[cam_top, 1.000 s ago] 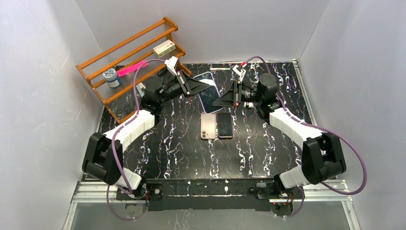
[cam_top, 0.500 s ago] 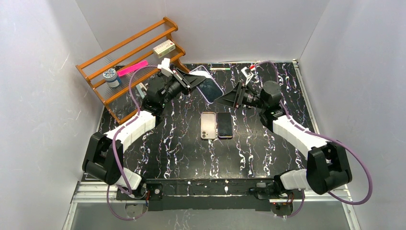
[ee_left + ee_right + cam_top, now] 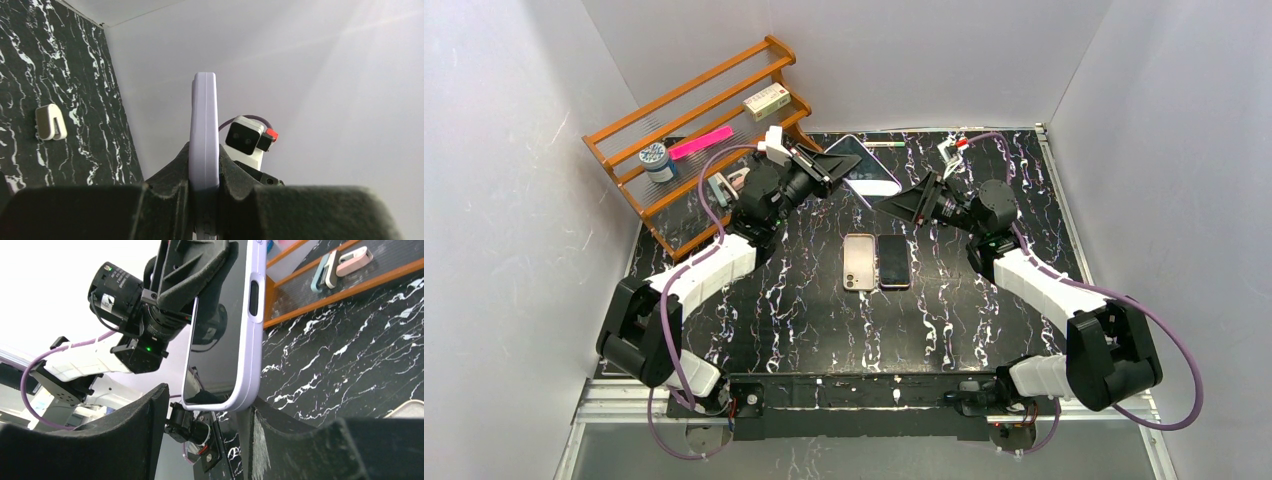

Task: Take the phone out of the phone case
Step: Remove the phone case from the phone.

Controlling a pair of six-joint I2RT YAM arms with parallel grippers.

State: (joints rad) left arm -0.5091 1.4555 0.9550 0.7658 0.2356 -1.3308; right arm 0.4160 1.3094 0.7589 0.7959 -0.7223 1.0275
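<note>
A phone with a dark screen (image 3: 865, 168) sits in a lilac case (image 3: 251, 340). My left gripper (image 3: 829, 167) is shut on it and holds it in the air above the back of the table. In the left wrist view the case's edge (image 3: 205, 120) stands upright between the pads, at my left gripper (image 3: 205, 172). My right gripper (image 3: 881, 204) is open just right of and below the phone. In the right wrist view my right gripper (image 3: 207, 406) has its jaws wide apart, with the phone's lower end (image 3: 220, 390) between them and its corner close to the right finger (image 3: 270, 440).
Another phone and an empty phone case lie side by side mid-table. A wooden rack (image 3: 694, 120) with a pink item, a box and a jar stands at the back left. A pen (image 3: 884, 144) lies at the back edge. A small white clip (image 3: 50, 122) lies on the table.
My left gripper has turned the cased phone and swung it toward the back. My right arm has opened its jaws and tilted them up toward the phone's end.
</note>
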